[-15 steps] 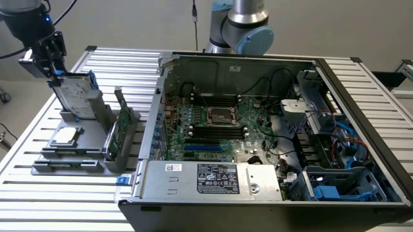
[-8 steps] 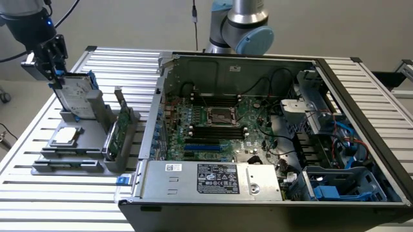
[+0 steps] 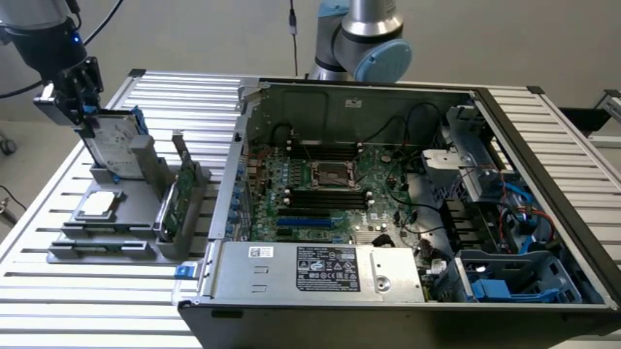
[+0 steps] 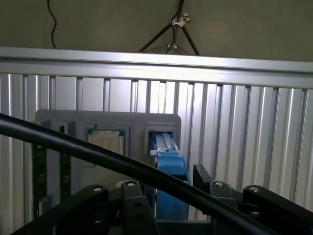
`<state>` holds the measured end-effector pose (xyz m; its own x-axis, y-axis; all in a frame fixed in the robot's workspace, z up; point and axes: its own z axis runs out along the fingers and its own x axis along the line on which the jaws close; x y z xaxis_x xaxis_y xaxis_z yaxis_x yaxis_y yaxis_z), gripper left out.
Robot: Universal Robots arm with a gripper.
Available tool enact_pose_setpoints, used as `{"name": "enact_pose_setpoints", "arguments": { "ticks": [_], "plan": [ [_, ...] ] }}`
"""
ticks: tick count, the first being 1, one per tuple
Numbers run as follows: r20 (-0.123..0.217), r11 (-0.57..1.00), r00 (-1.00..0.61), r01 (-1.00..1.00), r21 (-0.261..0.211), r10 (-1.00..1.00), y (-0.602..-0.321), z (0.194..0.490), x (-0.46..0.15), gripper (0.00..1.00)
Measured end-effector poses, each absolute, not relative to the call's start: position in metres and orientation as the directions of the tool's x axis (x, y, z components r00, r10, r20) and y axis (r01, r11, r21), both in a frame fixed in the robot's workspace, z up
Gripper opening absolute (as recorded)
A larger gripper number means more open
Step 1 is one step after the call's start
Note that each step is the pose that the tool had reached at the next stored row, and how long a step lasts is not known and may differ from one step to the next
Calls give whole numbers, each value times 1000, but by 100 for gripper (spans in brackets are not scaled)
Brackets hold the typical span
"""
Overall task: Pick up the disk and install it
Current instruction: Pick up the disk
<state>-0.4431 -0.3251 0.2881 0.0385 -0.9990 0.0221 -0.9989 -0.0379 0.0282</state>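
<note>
Uneven light on both my feeds.
I see pale glare along the slatted table (image 3: pixel 97 291) and clear detail inside the computer case (image 3: pixel 388 102).

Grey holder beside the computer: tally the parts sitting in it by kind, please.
Disk: 1
Square chip: 1
Upright green card: 1
Narrow green sticks: 2
Total: 5

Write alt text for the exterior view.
A robot arm's black gripper, jaws open, is at the top of a silver hard drive in a blue plastic carrier, standing upright in a grey holder on a slatted metal table, beside an open computer case.
</note>
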Motion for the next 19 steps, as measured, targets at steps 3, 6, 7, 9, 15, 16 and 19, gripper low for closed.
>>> {"name": "enact_pose_setpoints", "arguments": {
  "ticks": [3,6,7,9,15,16,19],
  "plan": [
    [24,-38,38,-999,28,-999,-325,286,-443,51],
    [24,-38,38,-999,28,-999,-324,285,-443,51],
    [24,-38,38,-999,28,-999,-323,284,-443,51],
    [24,-38,39,-999,28,-999,-322,283,-443,51],
    [24,-38,38,-999,28,-999,-322,281,-444,51],
    [25,-38,38,-999,28,-999,-322,280,-444,51],
    [25,-38,38,-999,28,-999,-322,280,-444,51]
  ]
}}
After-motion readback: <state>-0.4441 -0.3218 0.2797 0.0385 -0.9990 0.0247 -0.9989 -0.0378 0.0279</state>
